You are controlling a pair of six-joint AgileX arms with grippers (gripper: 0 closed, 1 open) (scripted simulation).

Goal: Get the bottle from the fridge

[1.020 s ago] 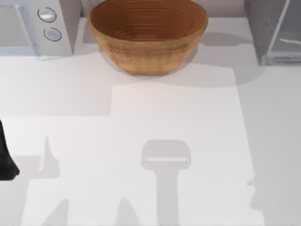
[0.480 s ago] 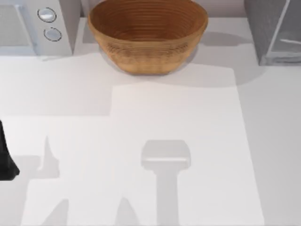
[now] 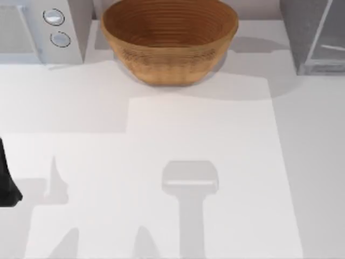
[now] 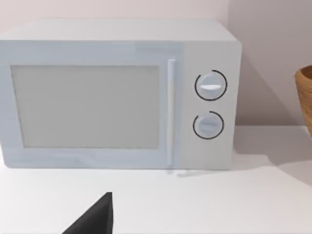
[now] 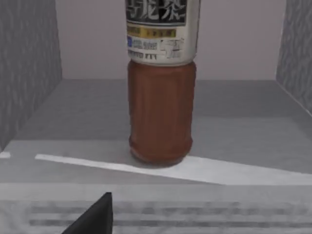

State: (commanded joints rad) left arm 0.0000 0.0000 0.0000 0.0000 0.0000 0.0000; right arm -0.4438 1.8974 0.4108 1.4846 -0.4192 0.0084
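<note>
Bottle (image 5: pixel 162 97) stands upright inside fridge (image 3: pixel 312 32); table scene unchanged.

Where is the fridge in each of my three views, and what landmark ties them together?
Top view: the fridge at the top right corner, right of the bowl.
Left wrist view: faces the microwave instead, the bowl at the picture's edge.
Right wrist view: its speckled walls flank the bottle standing inside.
Shared landmark: the bowl for top and left wrist; the speckled wall for top and right wrist.
</note>
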